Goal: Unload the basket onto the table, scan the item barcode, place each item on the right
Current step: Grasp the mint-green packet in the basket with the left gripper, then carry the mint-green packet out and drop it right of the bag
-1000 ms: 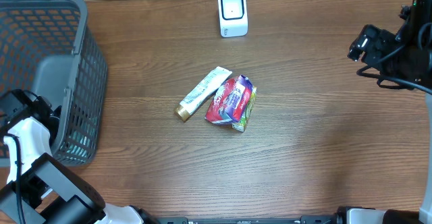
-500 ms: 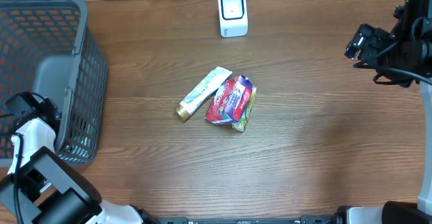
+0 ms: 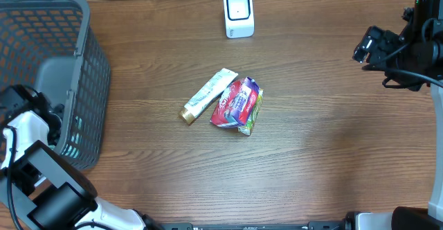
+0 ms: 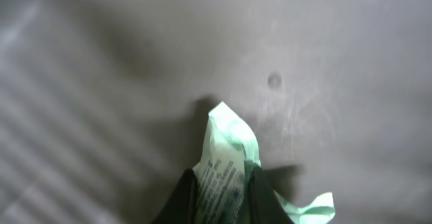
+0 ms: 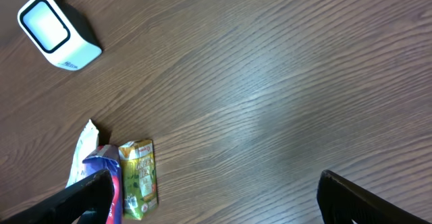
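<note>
Looking down the left wrist view, we see our left fingers (image 4: pixel 177 200) pinching the lower end of a pale green crinkled packet with printed text (image 4: pixel 229 133), just above the floor of the grey plastic basket (image 4: pixel 304 62). Its long axis runs straight out from the grip. The white boxy scanner (image 3: pixel 239 13) stands well apart to our right on the wooden surface (image 3: pixel 325 147). Our right fingers (image 5: pixel 84 196) are spread wide and empty, so we judge the left arm should carry the packet over.

Counts: four products, one scanner (image 3: pixel 239 13), one basket (image 3: pixel 43 7).
Products split: one white tube (image 3: pixel 208 95), one red-purple pouch (image 3: pixel 232 105), one green carton (image 3: pixel 250 119), one pale-green packet (image 4: pixel 226 166); each kind seen once.
</note>
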Available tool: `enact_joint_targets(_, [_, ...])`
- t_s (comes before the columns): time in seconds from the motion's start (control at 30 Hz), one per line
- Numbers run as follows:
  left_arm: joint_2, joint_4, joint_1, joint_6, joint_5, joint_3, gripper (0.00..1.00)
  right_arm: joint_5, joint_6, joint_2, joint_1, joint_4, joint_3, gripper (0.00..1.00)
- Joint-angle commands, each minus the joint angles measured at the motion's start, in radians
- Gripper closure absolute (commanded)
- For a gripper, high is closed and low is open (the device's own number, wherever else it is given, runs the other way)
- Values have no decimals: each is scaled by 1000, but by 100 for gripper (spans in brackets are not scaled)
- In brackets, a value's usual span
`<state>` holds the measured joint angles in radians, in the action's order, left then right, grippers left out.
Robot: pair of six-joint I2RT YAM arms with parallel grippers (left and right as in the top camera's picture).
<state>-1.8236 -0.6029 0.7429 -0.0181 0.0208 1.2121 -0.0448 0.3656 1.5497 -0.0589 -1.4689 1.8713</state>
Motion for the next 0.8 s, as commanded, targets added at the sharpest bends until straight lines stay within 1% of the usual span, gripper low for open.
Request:
enact_joint_targets(0.0, [7,-131,-7,14,-20,301,96,-2,-3,1,-2,1,-2,3])
enact_joint_targets(0.03, [7,-177,-11,14,-12,375,96,-2,-2,1,-2,2,-2,3])
enact_joint_targets(0.07, [8,-257,-21,14,23,496,96,-2,0,1,-2,5,-2,3])
enact_joint_targets(0.1, [8,-296,-27,14,42,551,96,-2,0,1,-2,7,-2,3])
enact_joint_targets(0.17, [8,-416,-54,11,72,720,96,-2,0,1,-2,10,-1,3])
enact_joint_targets(0.2, [10,-500,-85,11,75,838,96,-2,0,1,-2,12,-1,3])
enact_joint_targets(0.3, [16,-630,-166,12,76,1026,96,-2,0,1,-2,16,-1,3])
enact_joint_targets(0.37, [29,-702,-261,16,82,1138,96,-2,0,1,-2,15,-1,3])
enact_joint_targets(0.43, [44,-734,-357,23,81,1183,96,-2,0,1,-2,15,-1,3])
enact_joint_targets(0.47, [59,-739,-445,27,82,1186,96,-1,0,1,-2,16,-1,4])
enact_joint_targets(0.53, [64,-744,-575,50,88,1186,96,-1,0,1,-2,19,2,5])
enact_joint_targets(0.57, [63,-748,-636,50,89,1186,96,0,0,1,-5,20,6,5])
enact_joint_targets(0.6, [61,-751,-665,50,89,1185,96,0,-1,1,-8,20,13,6])
enact_joint_targets(0.63, [54,-760,-747,49,89,1184,96,-1,-5,1,-16,20,26,6])
enact_joint_targets(0.77, [12,-769,-917,49,106,1167,96,0,-18,-6,-44,20,69,6])
